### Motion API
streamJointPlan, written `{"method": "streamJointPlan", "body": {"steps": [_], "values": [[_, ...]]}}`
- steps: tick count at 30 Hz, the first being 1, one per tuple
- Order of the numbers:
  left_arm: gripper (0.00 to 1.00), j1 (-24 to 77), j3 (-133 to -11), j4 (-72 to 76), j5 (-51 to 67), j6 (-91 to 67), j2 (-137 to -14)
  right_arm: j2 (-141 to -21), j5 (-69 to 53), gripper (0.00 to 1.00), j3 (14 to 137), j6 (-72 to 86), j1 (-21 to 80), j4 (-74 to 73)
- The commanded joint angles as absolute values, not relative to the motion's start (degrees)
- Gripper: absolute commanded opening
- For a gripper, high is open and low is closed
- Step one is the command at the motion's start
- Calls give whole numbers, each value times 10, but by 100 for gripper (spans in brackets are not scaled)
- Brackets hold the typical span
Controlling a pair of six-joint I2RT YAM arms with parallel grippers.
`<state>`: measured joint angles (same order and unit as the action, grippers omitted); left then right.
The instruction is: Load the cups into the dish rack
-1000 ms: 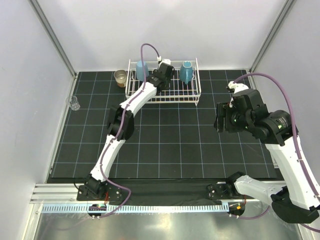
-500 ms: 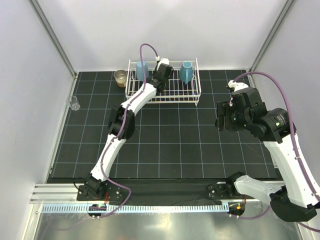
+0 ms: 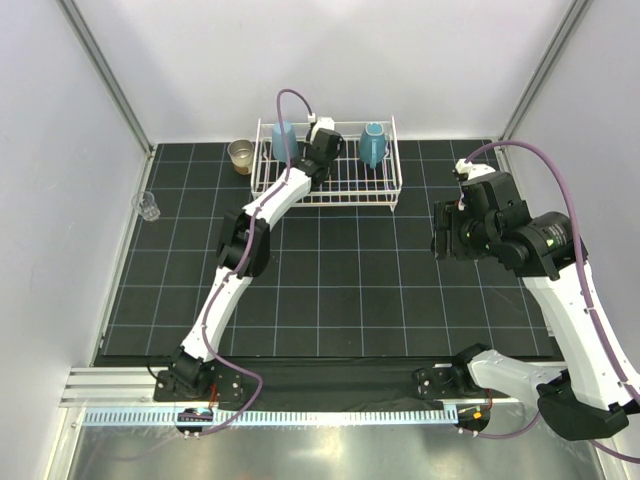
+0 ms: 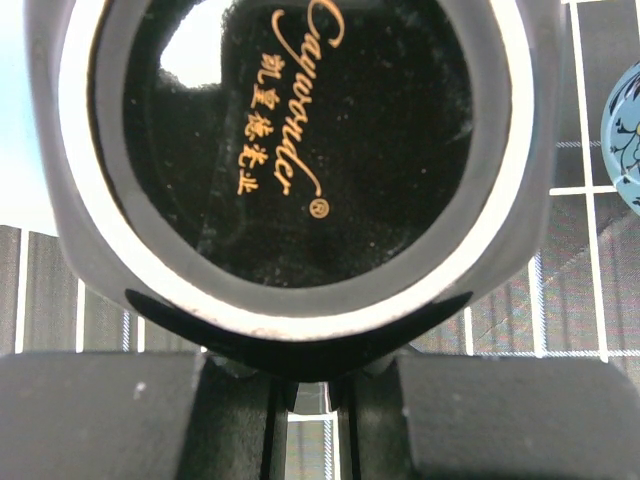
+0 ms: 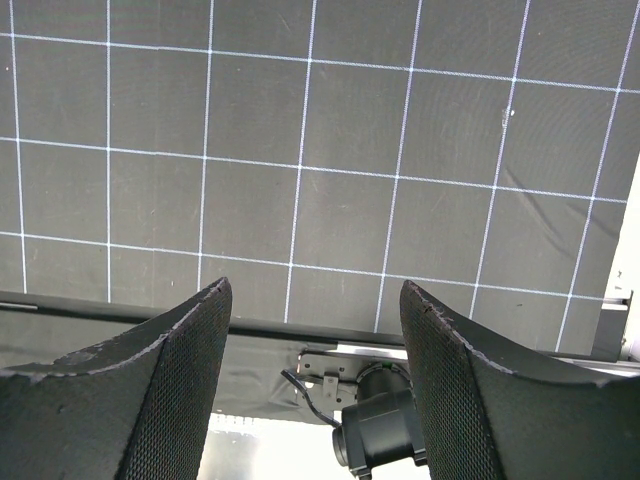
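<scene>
We see the left end effector [image 3: 326, 141] over the middle of the dish rack [image 3: 370, 197], at the far side of the worktop [image 3: 330, 290], with its fingers [image 4: 110, 415] pinched on the black cup [image 4: 300, 150]. The light blue tumbler [image 3: 283, 140] sits in the rack's left end and the teal mug [image 3: 373, 143] in its right end. The right end effector [image 5: 315, 290] hangs wide open over the worktop on the right.

black cup [image 4: 300, 150] – gold script, white rim; white rack [image 3: 345, 196]; black mat [image 3: 330, 285] – white grid
</scene>
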<state>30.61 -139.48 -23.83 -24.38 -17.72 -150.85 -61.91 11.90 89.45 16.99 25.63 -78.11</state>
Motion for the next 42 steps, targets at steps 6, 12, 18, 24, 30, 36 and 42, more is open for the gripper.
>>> {"method": "streamJointPlan", "body": {"steps": [6,12,18,24,30,36,42], "values": [[24,302,-1431,-167,-258,-183,-1491,-613,129,69,894,173,251,-864],[46,302,-1428,-171,-250,-184,-1485,-613,126,69,896,172,250,-866],[52,302,-1403,-183,-239,-202,-1448,-609,120,69,896,168,250,-860],[54,304,-1361,-215,-215,-232,-1372,-612,108,69,907,160,250,-845],[53,306,-1349,-306,-178,-255,-1285,-620,99,69,900,154,250,-841],[56,305,-1253,-384,-180,-276,-1167,-630,96,71,875,163,250,-831],[61,303,-1206,-514,-224,-275,-1067,-644,84,74,836,192,251,-817]]}}
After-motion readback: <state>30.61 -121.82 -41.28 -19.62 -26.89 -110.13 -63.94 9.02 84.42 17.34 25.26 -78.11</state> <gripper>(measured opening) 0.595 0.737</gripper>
